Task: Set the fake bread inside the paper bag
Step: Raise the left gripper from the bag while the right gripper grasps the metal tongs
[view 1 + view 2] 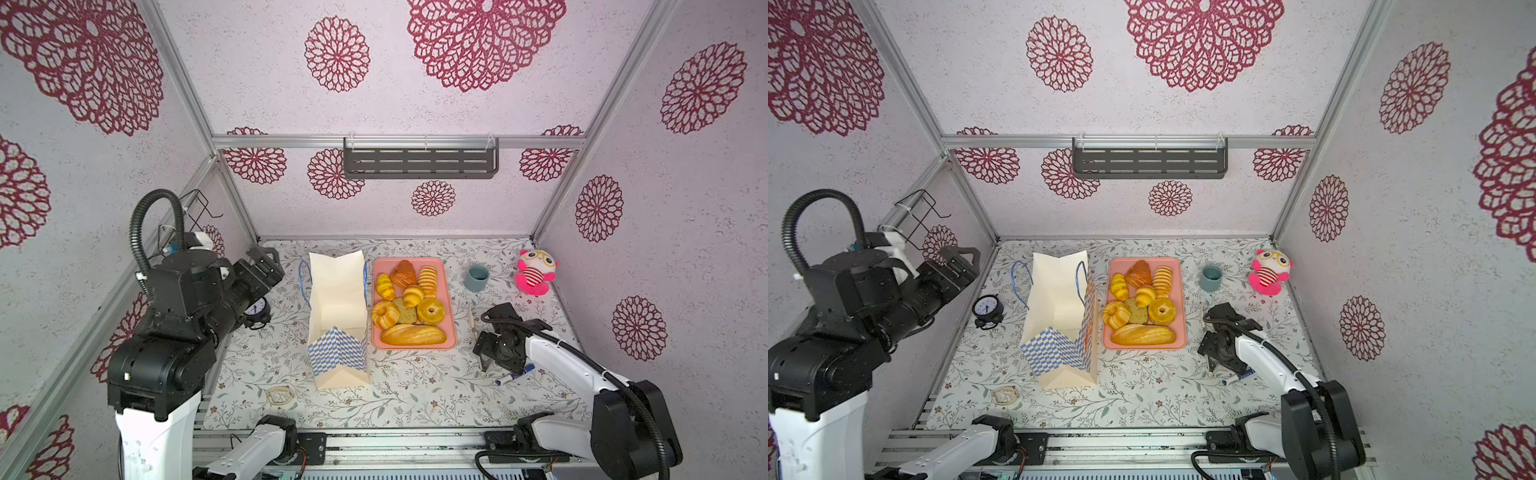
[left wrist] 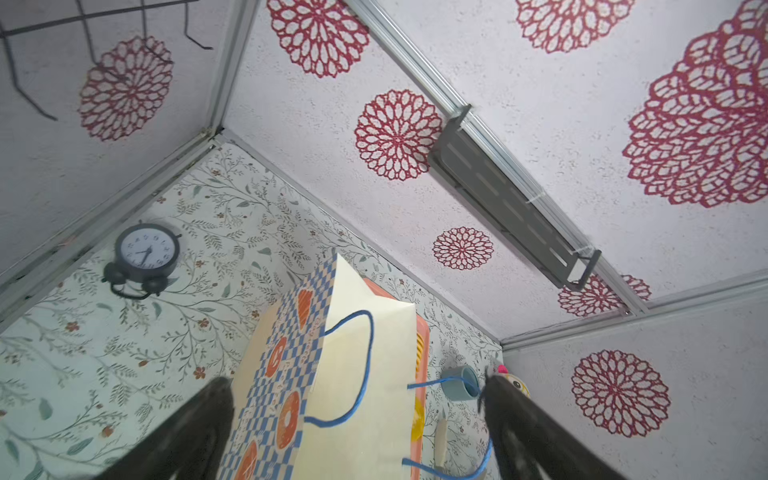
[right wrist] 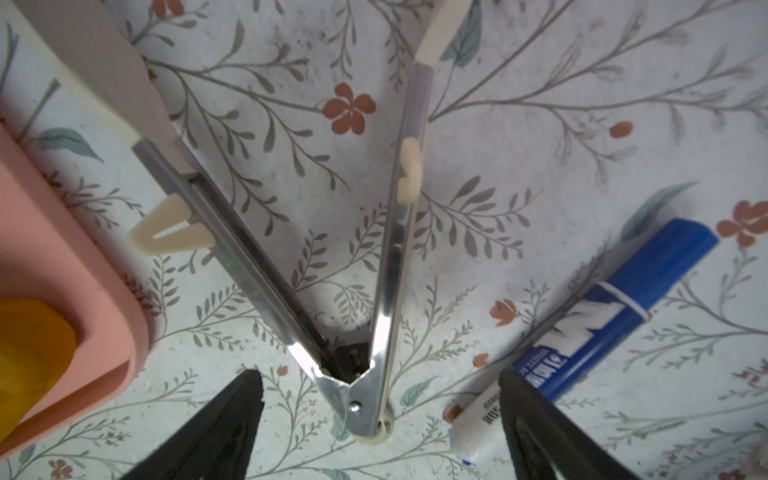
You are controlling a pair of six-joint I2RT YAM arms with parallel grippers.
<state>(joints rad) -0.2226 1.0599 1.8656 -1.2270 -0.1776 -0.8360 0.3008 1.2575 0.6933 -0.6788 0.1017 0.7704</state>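
Left gripper [image 1: 268, 259] gaped left of the tall cream checkered paper bag [image 1: 338, 286]. Right gripper [image 1: 482, 359], wide too, straddled steel tongs [image 3: 395, 249], lower right.

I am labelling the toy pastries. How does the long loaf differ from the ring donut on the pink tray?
Shape: the long loaf is a stretched oval with pale slashes; the ring donut is round with a hole.
Size: the loaf is clearly longer than the donut.
Place: the loaf lies across the near end of the pink tray; the donut sits just behind it.
Both are glossy and golden.
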